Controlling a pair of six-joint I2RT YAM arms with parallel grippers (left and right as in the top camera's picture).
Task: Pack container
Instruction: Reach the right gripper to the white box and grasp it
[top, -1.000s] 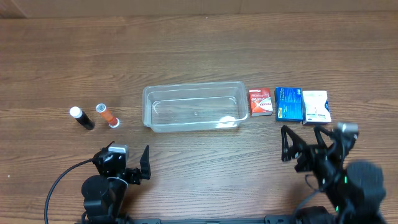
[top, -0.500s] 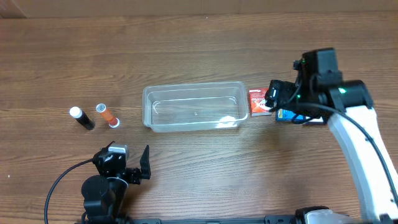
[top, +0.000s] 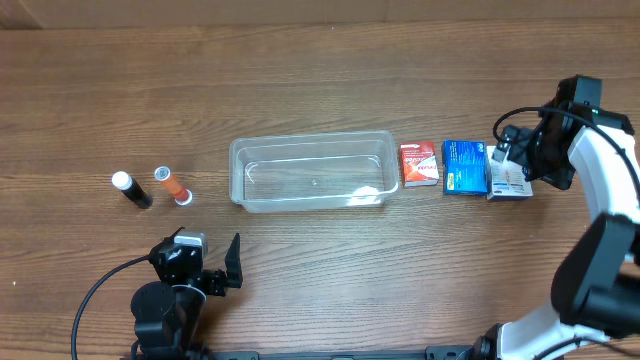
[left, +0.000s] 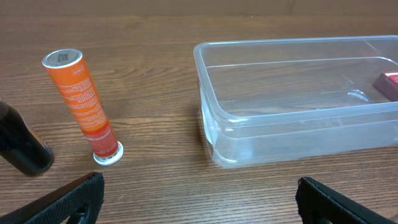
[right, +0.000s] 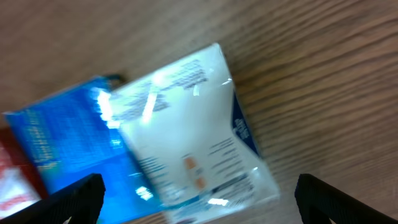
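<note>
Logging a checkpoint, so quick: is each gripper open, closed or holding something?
Left gripper: open, empty, facing the clear plastic rectangular container.
Right gripper: open, empty, above the white rectangular box.

I cannot read the smeared print on the white rectangular carton (right: 193, 130), and the left edge cuts off the black cylindrical tube (left: 22, 149).

we count one container (top: 310, 140) and two tubes (top: 171, 185) (top: 131, 189) ahead of the left pincer (top: 205, 252). three boxes (top: 419, 165) (top: 464, 167) (right: 186, 137) sit at the right pincer (top: 508, 152).
</note>
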